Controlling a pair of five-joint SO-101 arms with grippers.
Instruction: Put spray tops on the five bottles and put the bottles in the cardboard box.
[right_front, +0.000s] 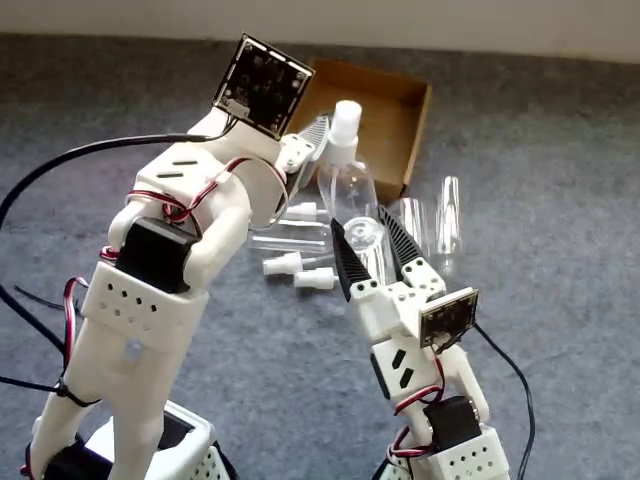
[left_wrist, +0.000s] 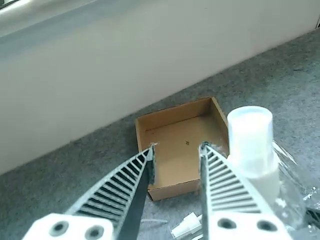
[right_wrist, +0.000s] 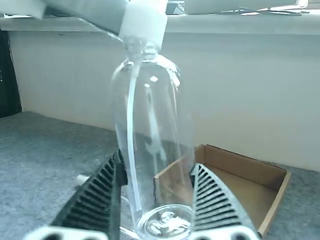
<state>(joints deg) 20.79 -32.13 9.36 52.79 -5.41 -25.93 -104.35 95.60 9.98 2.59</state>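
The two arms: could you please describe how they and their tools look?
The left arm and right arm are white plastic with black motors, small holes and slot marks; red and black wires run along them. The left tool and right tool have ribbed, pointed fingers in black and grey, with a dark square board behind each.

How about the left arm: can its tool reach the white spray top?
Probably yes: the left tool is open and the spray top stands right beside it, nothing between them.
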